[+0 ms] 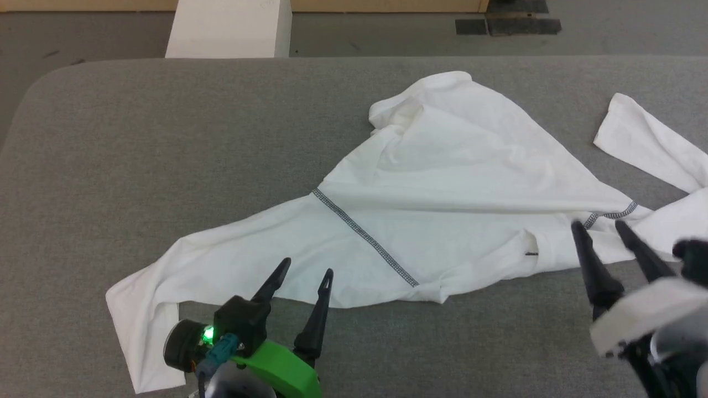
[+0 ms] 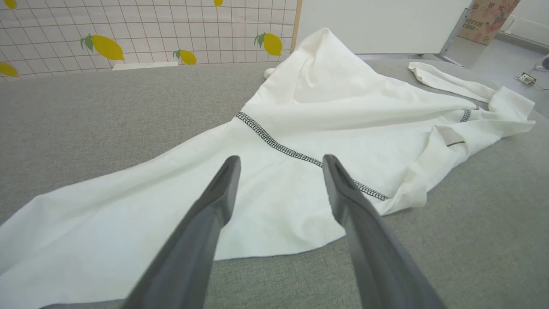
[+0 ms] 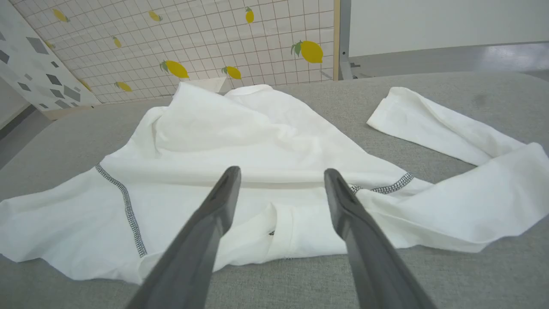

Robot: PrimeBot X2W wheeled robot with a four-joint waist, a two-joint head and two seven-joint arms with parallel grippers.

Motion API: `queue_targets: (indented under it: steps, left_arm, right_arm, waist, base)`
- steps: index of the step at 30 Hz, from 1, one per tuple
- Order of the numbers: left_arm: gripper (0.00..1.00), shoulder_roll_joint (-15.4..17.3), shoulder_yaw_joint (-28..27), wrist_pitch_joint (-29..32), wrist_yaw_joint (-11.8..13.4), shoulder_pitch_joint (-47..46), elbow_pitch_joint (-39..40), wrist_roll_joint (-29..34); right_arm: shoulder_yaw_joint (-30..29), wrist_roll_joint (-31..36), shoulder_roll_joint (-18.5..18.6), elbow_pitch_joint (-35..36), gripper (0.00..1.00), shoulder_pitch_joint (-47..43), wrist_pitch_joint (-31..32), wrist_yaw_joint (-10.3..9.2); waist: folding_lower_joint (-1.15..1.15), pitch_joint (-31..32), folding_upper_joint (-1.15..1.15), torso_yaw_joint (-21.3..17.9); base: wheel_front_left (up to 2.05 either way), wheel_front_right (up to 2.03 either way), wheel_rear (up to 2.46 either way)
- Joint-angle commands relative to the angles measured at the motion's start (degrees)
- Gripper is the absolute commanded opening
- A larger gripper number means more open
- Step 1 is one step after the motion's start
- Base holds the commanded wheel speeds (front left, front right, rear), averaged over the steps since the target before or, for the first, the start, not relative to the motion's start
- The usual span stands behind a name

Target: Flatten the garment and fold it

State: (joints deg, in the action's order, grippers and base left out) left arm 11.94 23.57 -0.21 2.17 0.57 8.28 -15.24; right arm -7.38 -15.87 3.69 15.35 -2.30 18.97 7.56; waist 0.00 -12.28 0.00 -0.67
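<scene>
Head view, contents listed by size.

- **Table:** one grey fabric-covered table [image 1: 138, 138] with a rounded far-left corner, spanning almost the full width.
- **Garment:** one large white long-sleeved thin-fabric garment [image 1: 442, 166]. It lies rumpled on the table, right of centre, with its body folded over itself into a rough triangle.
- **Sleeves:** two. One sleeve [image 1: 155, 298] trails to the near left, and the other [image 1: 647, 138] loops away at the far right.
- **Box:** one rigid white box [image 1: 229, 27], standing beyond the table's far edge, well apart from the garment.
- **Grippers:** two, each with two long dark fingers.
  - The left gripper [image 1: 307, 266] has its jaws spread wide with nothing between them. Its tips are over the garment's near hem, by the left sleeve, and they do not touch the cloth.
  - The right gripper [image 1: 597, 224] is likewise spread wide and empty. Its tips are over the garment, just beside the shorter seam.
- **Seams:** two dark grey stitched seams, a long diagonal seam [image 1: 365, 237] and a short seam [image 1: 611, 215].
- **Mark:** one small dark mark [image 1: 531, 254] on the cloth between the seams, too small to read.

Left wrist view adds one white tiled wall panel [image 2: 150, 30], with three whole yellow lemon prints counted.
</scene>
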Motion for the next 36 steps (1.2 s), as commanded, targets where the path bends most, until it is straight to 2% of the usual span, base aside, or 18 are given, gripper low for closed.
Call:
queue_targets:
  steps: [1, 3, 7, 15, 23, 24, 25, 26, 36]
  left_arm:
    - [1.00, -0.31, -0.24, -0.70, 0.41, -0.57, 0.11, -0.16]
    - [1.00, -0.44, -0.06, -1.08, 0.24, -0.97, -0.19, -0.23]
    - [1.00, -1.01, 0.24, -1.81, 0.29, -1.91, -0.46, -0.24]
    - [1.00, -2.74, 1.75, -2.98, 0.11, -3.83, -0.55, -0.26]
    - [1.00, -3.91, 2.63, -4.39, -0.05, -5.05, -1.55, -0.61]
    - [1.00, -3.98, 2.64, -4.51, 0.02, -5.03, -1.70, -0.67]
    - [1.00, -4.07, 2.62, -4.69, 0.13, -4.96, -1.83, -0.79]
    - [1.00, -4.11, 2.62, -4.83, 0.16, -4.91, -1.93, -0.88]
    - [1.00, -4.51, 3.03, -6.05, 0.30, -4.69, -2.36, -1.63]
  right_arm:
    - [-0.04, 0.29, 0.90, -0.06, 1.00, 3.46, 2.17, -0.08]
    - [0.46, 1.22, 3.70, -1.58, 1.00, 7.56, 5.97, -0.08]
    - [0.71, -0.33, 6.04, -7.79, 1.00, 15.70, 11.48, -0.08]
    - [1.25, 3.97, 11.87, -27.21, 1.00, 28.81, 20.84, -0.08]
    - [3.77, 7.06, 15.63, -38.60, 1.00, 31.92, 21.40, -0.08]
    - [3.67, 6.81, 15.61, -39.46, 0.64, 31.95, 21.50, -0.08]
    - [3.57, 6.58, 15.70, -40.01, 0.05, 32.07, 21.06, -0.08]
    - [3.60, 6.48, 15.94, -40.24, 0.00, 32.28, 20.51, -0.08]
    - [4.15, 3.58, 21.16, -33.03, 0.00, 41.08, 16.59, -0.08]
  waist:
    - [0.00, -0.76, 0.00, -0.15]
    - [0.00, -1.30, 0.00, 0.54]
    - [0.00, -2.63, 0.00, 2.16]
    - [0.00, -6.46, 0.00, 6.93]
    - [0.00, -9.04, 0.00, 10.72]
    - [0.00, -9.07, 0.00, 10.86]
    - [0.00, -9.09, 0.00, 11.01]
    - [0.00, -9.07, 0.00, 11.13]
    - [0.00, -9.98, 0.00, 12.52]
  base:
    - [0.00, 0.00, 0.00]
    - [0.00, 0.00, 0.00]
    - [0.00, 0.00, 0.00]
    - [0.00, 0.00, 0.00]
    - [0.00, 0.00, 0.00]
    - [0.00, 0.00, 0.00]
    - [0.00, 0.00, 0.00]
    - [0.00, 0.00, 0.00]
    - [0.00, 0.00, 0.00]
